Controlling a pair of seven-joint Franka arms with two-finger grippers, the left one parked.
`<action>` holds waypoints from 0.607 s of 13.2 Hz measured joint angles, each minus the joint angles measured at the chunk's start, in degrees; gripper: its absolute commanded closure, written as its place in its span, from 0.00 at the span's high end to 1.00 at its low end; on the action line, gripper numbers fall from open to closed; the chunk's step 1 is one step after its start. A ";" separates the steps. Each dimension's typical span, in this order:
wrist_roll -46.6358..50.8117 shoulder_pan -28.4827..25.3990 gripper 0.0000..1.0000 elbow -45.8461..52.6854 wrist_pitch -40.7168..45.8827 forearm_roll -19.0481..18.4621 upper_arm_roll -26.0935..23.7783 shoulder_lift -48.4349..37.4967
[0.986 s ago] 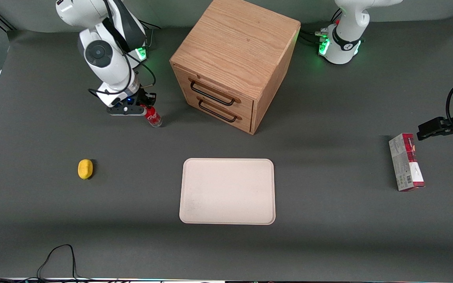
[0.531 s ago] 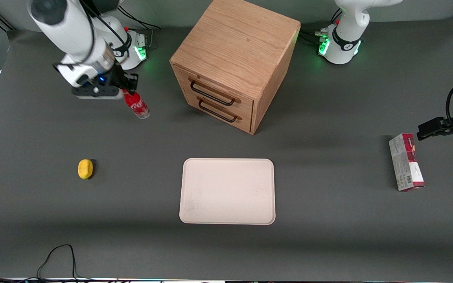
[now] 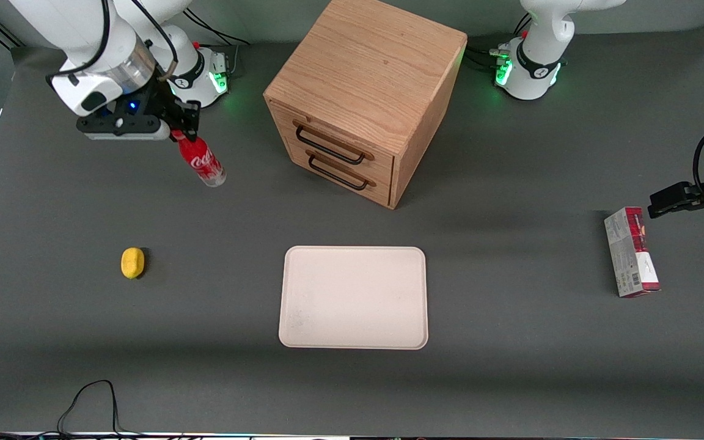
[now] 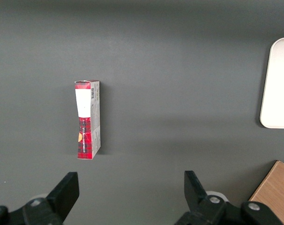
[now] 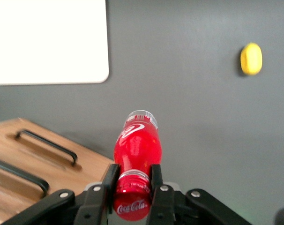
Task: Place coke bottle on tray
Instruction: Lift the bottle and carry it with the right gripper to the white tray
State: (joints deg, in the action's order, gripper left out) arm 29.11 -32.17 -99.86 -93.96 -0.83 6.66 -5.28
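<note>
Table (image 3: 511, 379): dark grey surface carrying everything below.
Drawer cabinet (image 3: 361, 91): wooden, near the middle of the table at about 12 o'clock from the tray; two black handles on its front, both drawers closed. Also seen in the right wrist view (image 5: 34, 159).
Tray (image 3: 353, 297): cream, flat on the table, nearer to the front camera than the cabinet, nothing on it. A corner shows in the right wrist view (image 5: 48, 40) and an edge in the left wrist view (image 4: 278, 84).
Carton box (image 3: 631, 252): red and grey, lying toward the parked arm's end of the table, at roughly 3 o'clock from the tray; seen again in the left wrist view (image 4: 87, 119).
Gripper (image 3: 182, 129): up in the air toward the working arm's end, at about 10 o'clock from the tray; its two fingers (image 5: 108, 180) are pinched on the neck of the bottle just under the cap.
Coke bottle (image 3: 201, 161): red, hanging tilted from the gripper, clear base lowest, lifted off the table and well apart from the tray; close-up in the right wrist view (image 5: 136, 150).
Yellow object (image 3: 132, 263): small, rounded, on the table at about 9 o'clock from the tray; also in the right wrist view (image 5: 251, 58).
</note>
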 measured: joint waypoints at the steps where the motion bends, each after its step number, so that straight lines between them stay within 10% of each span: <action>1: 0.00 -0.01 0.11 5.62 1.09 0.23 -0.01 4.47; 8: -0.04 -0.05 0.03 46.36 7.23 2.45 -0.85 38.44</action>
State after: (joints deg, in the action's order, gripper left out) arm 29.06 -32.22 -53.50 -86.72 1.62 5.81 33.16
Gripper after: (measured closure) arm 0.678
